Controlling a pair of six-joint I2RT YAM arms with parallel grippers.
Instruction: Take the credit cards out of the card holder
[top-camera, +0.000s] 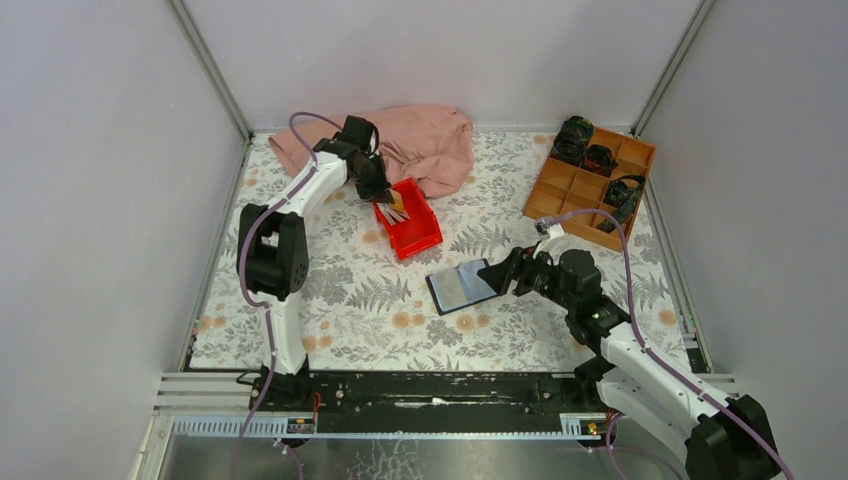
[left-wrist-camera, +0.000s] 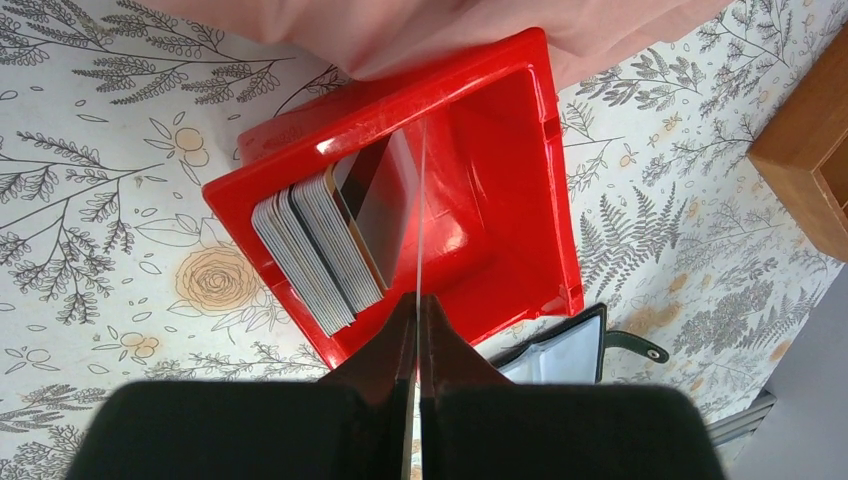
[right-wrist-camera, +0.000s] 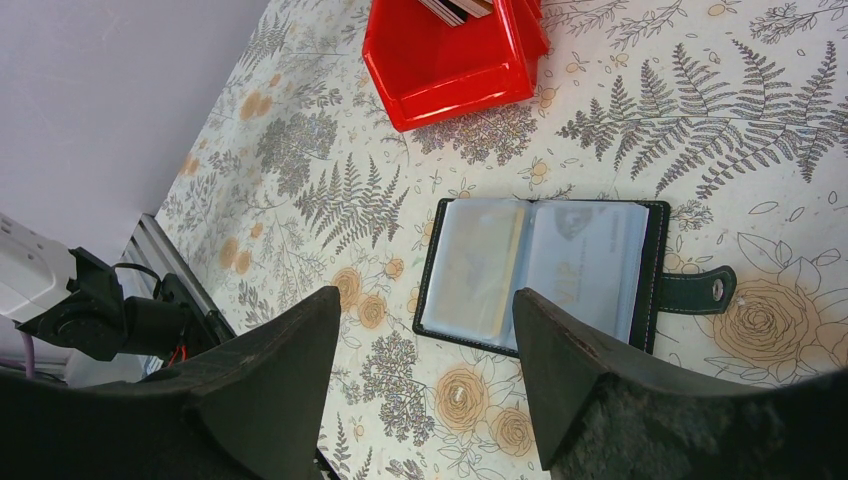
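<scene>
1. Holding one credit card (left-wrist-camera: 422, 190) edge-on, my left hand (left-wrist-camera: 417, 305) is pinched shut above the red tray (left-wrist-camera: 380, 100), beside the credit cards (left-wrist-camera: 315, 250) stacked there.
2. Card holder (right-wrist-camera: 540, 265) lies open on the table (right-wrist-camera: 800, 150) under my right hand (right-wrist-camera: 425, 300), the nearer one. That hand is spread wide and empty, and the holder's long axis runs finger to finger.

Card holder (left-wrist-camera: 556, 356) half hidden behind the gripper in the left wrist view, credit card (left-wrist-camera: 422, 200) edge-on, face unseen, pink cloth (left-wrist-camera: 450, 30) cut by top edge

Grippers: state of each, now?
Left gripper: closed on a credit card, over the red tray.
Right gripper: open, holding nothing, near the card holder.
</scene>
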